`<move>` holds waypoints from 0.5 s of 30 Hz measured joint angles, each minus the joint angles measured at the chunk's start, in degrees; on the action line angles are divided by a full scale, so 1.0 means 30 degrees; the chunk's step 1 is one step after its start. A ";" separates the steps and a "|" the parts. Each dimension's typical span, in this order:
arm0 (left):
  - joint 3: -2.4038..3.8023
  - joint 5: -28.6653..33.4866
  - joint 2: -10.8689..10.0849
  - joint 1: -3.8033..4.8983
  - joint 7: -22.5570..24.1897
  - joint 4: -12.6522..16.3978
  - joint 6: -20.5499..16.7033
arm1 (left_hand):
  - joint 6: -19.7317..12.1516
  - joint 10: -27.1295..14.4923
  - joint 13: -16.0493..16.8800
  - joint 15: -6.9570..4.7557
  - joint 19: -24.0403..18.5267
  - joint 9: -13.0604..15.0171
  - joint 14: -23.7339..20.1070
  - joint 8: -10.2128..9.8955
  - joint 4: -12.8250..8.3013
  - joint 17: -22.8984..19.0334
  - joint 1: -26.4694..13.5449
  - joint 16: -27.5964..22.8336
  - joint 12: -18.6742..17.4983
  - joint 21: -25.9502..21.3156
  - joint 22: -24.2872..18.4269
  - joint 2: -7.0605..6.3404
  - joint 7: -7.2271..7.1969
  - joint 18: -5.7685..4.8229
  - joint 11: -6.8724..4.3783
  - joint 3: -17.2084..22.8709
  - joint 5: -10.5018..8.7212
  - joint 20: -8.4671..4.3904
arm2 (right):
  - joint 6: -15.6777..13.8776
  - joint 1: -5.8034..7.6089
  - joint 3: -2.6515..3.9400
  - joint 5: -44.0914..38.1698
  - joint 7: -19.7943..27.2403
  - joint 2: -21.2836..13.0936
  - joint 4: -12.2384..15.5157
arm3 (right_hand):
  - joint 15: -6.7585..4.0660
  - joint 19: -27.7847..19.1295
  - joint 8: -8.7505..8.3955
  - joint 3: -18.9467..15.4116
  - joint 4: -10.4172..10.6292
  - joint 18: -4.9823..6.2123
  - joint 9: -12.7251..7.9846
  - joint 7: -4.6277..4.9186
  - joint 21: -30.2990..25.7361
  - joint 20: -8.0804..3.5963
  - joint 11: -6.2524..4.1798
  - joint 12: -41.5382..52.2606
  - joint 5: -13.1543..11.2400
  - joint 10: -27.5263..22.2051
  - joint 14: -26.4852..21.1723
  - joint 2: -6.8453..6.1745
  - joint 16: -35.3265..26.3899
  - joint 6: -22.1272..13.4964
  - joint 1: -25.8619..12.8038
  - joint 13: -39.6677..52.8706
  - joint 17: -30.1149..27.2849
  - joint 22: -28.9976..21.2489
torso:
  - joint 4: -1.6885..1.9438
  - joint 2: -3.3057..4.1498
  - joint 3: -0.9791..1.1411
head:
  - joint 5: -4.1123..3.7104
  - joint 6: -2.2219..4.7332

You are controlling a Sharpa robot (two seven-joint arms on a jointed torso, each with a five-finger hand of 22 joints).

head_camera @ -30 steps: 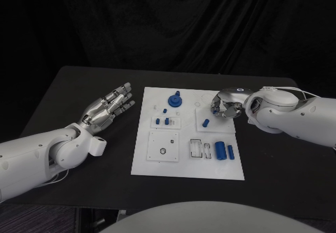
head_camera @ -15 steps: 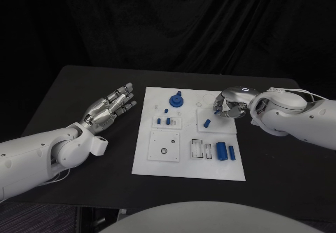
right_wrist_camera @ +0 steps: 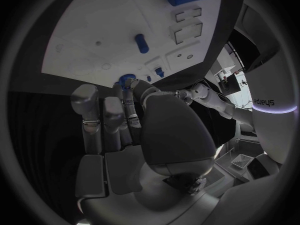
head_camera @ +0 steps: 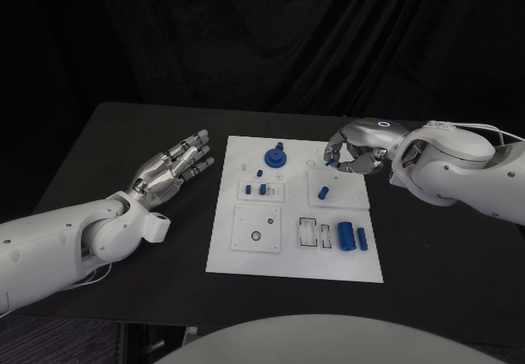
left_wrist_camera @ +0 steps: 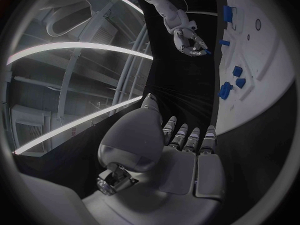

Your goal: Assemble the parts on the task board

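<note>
The white task board (head_camera: 249,256) lies mid-table. On it are a blue round part with a peg (head_camera: 274,157), three small blue pieces (head_camera: 256,189), a tilted blue peg (head_camera: 323,192) and two blue cylinders (head_camera: 350,235). My right hand (head_camera: 356,155) hovers over the board's far right corner and pinches a small blue part (head_camera: 331,161) at its fingertips; the right wrist view shows that part (right_wrist_camera: 127,80) between the fingers above the board (right_wrist_camera: 94,30). My left hand (head_camera: 170,171) is held above the table left of the board, fingers spread and holding nothing. The left wrist view shows my right hand (left_wrist_camera: 187,37) with blue at its tips.
The black table (head_camera: 121,136) has free room on both sides of the board. Empty white sockets and slots (head_camera: 314,231) sit in the board's near half. The table's front edge runs just below the board.
My right hand has lifted and drawn back toward the board's far right corner, turning its fingers inward with the small blue part in them. The left hand has stayed still.
</note>
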 measured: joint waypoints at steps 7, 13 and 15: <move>0.0000 0.0040 0.0056 0.0000 0.0000 -0.0042 0.0003 | 0.0000 0.0000 0.0001 -0.0001 -0.0001 -0.0002 -0.0001 0.0000 0.0000 0.0005 0.0001 0.0000 0.0000 0.0000 0.0011 0.0000 0.0000 -0.0001 -0.0001 0.0000 0.0000 0.0000 | 0.0906 -0.0111 -0.0004 0.0000 -0.0065 0.0651 0.1366 | -0.0043 0.0217 0.0078 -0.0002 -0.0001 -0.0128 0.0127 0.0000 0.0588 -0.0040 -0.0030 -0.0003 -0.0017 0.0193 0.0236 0.0037 0.0364 -0.0002 0.0035 -0.0063 0.0495 -0.0001 | 0.0000 0.0013 0.0002 | 0.0293 0.0000; 0.0003 0.0063 0.0101 -0.0002 0.0002 -0.0079 0.0010 | 0.0000 0.0000 0.0000 -0.0002 0.0000 -0.0002 -0.0001 0.0000 0.0000 0.0007 0.0000 0.0000 0.0000 0.0001 0.0067 0.0000 0.0000 0.0000 -0.0002 0.0001 0.0000 0.0000 | 0.1859 -0.0629 -0.0005 -0.0035 -0.0039 0.1812 0.1631 | -0.0042 0.0217 0.0077 -0.0020 -0.0021 -0.0128 0.0164 0.0004 0.0588 -0.0039 -0.0075 -0.0025 -0.0020 0.0239 0.0236 0.0114 0.0364 -0.0137 0.0113 -0.0088 0.0495 -0.0001 | 0.0002 0.0016 0.0002 | 0.0601 0.0000; 0.0004 0.0067 0.0117 -0.0002 0.0002 -0.0097 0.0013 | 0.0000 0.0000 0.0000 -0.0002 0.0041 -0.0003 -0.0001 0.0000 0.0000 0.0007 0.0001 0.0000 0.0000 0.0000 0.0067 0.0000 0.0000 0.0001 -0.0002 0.0001 0.0000 0.0041 | 0.2025 -0.0764 -0.0010 -0.0093 -0.0012 0.2142 0.1620 | -0.0042 0.0217 0.0078 0.0029 -0.0071 -0.0126 0.0168 0.0003 0.0588 -0.0040 -0.0092 -0.0034 -0.0022 0.0257 0.0236 0.0133 0.0363 -0.0139 0.0133 -0.0087 0.0495 0.0000 | 0.0002 0.0026 0.0009 | 0.0646 0.0000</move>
